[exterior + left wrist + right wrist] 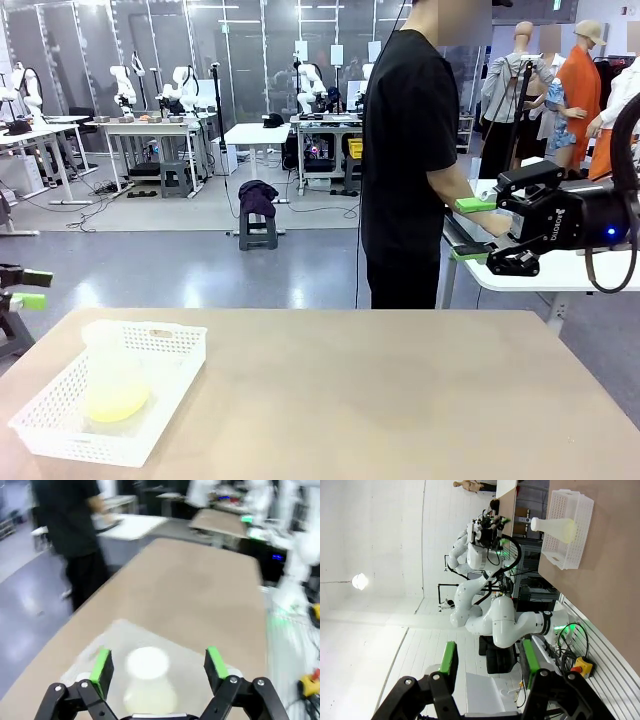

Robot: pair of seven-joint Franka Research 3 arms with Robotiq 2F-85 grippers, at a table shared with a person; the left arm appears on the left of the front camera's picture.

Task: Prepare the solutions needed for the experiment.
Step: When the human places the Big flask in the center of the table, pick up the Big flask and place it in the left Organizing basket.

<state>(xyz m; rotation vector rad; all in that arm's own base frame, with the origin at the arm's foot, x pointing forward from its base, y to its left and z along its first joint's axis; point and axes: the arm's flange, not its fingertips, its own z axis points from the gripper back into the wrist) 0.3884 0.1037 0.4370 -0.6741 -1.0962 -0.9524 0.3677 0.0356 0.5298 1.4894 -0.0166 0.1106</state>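
While the flask stands in the basket, left gripper hovers off to its left, fingers wide, empty; right gripper part-open, empty.

A white mesh basket sits on the tan table; a person stands beyond.

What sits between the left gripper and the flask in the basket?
Nothing visible. The left gripper hangs open off to the left of the flask, which stands in the white basket; the basket walls ring the flask but its top is uncovered.
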